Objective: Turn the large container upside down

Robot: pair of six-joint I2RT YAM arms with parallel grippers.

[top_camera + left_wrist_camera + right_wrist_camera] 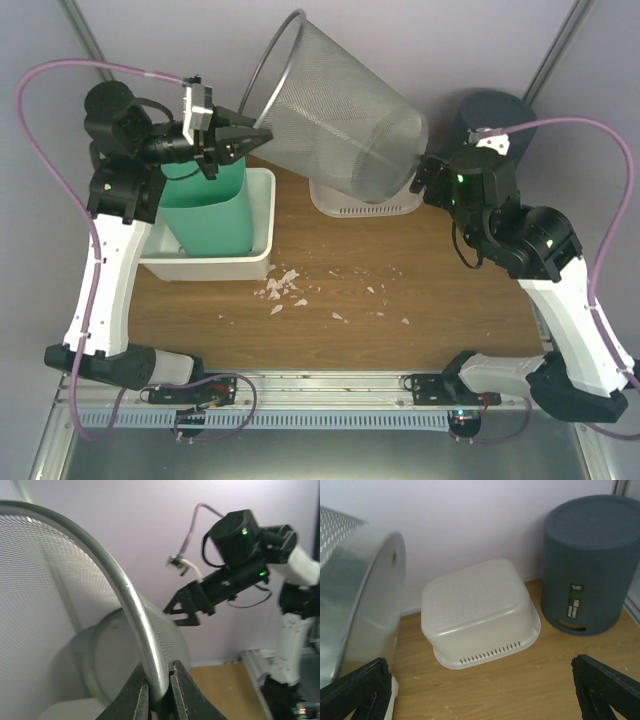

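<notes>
The large container, a silver wire-mesh basket (340, 120), hangs tilted in the air above the back of the table. Its open mouth faces up and left, and its solid base points down and right. My left gripper (250, 135) is shut on the basket's metal rim (130, 600), which sits clamped between the black fingers (160, 690). My right gripper (422, 178) stands open just beside the basket's base (365, 600), with its left finger (360, 690) below the base and nothing held. It also shows as an open black claw (187, 611) beyond the basket in the left wrist view.
A white tub (480, 615) lies upside down under the basket's base. A dark grey round bin (592, 565) stands upturned at the back right. A green bin (210, 205) sits in a white tray (255, 260) on the left. White scraps (285, 285) litter the wooden tabletop.
</notes>
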